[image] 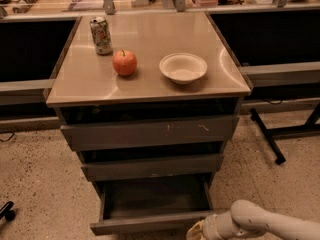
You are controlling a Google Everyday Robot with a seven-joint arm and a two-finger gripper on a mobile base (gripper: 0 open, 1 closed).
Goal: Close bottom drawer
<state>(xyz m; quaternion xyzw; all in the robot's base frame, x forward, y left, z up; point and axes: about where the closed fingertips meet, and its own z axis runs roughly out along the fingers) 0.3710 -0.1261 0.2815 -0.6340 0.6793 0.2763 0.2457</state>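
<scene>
While the bottom drawer (150, 223) stands pulled out under the bench's (150, 39) front edge, my gripper (199, 231) sits low by the front right corner.
Beneath the steel-topped bench are three dull grey drawers, stacked: the widest drawer (150, 133) with pale scratches just below the front edge, the mid-width drawer (152, 167) under it, and the narrowest at the floor, drawn out farthest so its shallow grey tray shows. My pale arm (270, 224) reaches in from beyond the right edge, low down, ending in the gripper just beside the right end of the bottom drawer's plain front strip; I cannot tell whether they touch, nor whether the gripper is open or closed. On top, a white bowl (183, 68) rests toward the front right corner, a red apple (124, 63) sits just left of it, and a drink can (101, 35) stands near the back left corner.
</scene>
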